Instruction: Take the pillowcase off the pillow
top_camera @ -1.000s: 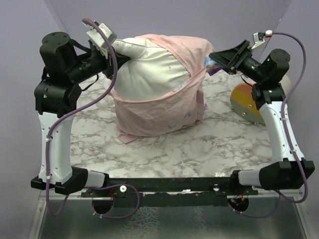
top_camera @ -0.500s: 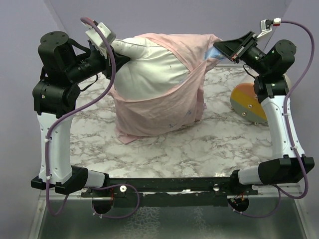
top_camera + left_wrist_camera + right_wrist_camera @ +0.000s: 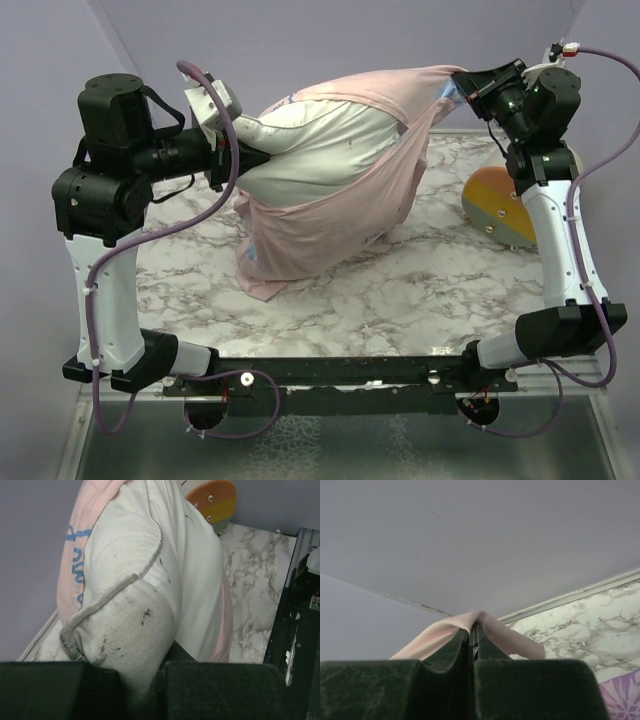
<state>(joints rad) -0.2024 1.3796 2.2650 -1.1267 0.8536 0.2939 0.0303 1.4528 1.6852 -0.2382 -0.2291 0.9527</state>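
Observation:
The white pillow [image 3: 320,150] hangs above the marble table, its bare upper left corner [image 3: 125,625] pinched in my left gripper [image 3: 250,160], which is shut on it. The pale pink pillowcase [image 3: 340,215] is turned inside out and covers the pillow's lower and right parts, stretched taut up to the right. My right gripper [image 3: 467,85] is shut on a fold of the pillowcase [image 3: 470,622], held high at the back right. In the right wrist view the jaws meet with pink cloth draped over their tips. A purple printed patch [image 3: 622,700] shows at the lower right.
A cream-and-orange cylinder [image 3: 500,205] lies on the marble table [image 3: 400,290] at the right, beside the right arm. Purple walls [image 3: 330,35] close in the back and sides. The arms' black base rail [image 3: 340,375] runs along the near edge.
My right gripper shut on the pillowcase and moved back and right, stretching the cloth taut. The left gripper swung the pillow corner toward the near side; the pillow tilted.

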